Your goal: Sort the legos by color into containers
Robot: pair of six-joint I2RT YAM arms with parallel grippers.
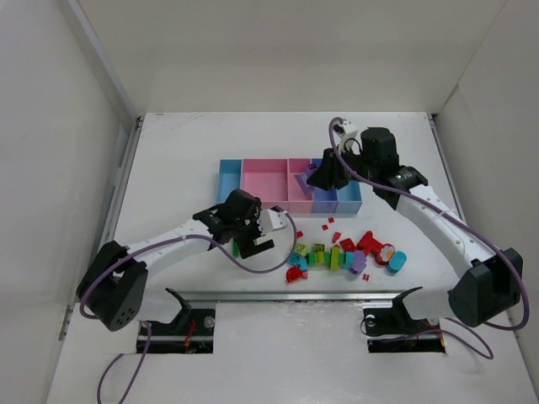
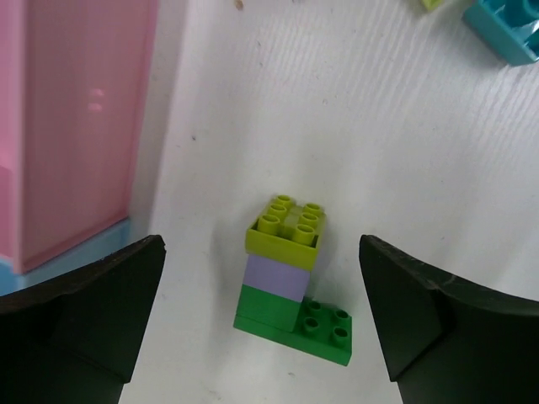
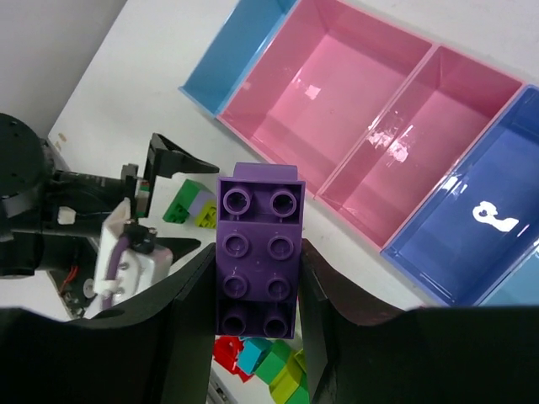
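Observation:
A small stack of legos [image 2: 286,273], lime on lavender on green, lies on its side on the white table between the spread fingers of my left gripper [image 2: 261,290], which is open and touches nothing. In the top view that gripper [image 1: 253,242] hangs just in front of the containers [image 1: 234,198]. My right gripper [image 3: 257,278] is shut on a dark purple brick [image 3: 257,252] and holds it in the air above the narrow pink bin [image 3: 421,143] and the purple-blue bin [image 3: 472,202]; from above, the brick [image 1: 301,179] shows at the row's right half. Several loose legos [image 1: 337,254] lie in front of the bins.
The wide pink bin [image 3: 337,84] and the left light-blue bin [image 3: 244,50] show no bricks inside. Tiny red pieces [image 1: 328,224] lie between bins and pile. A metal rail [image 1: 286,296] runs along the near table edge. White walls enclose the table on three sides.

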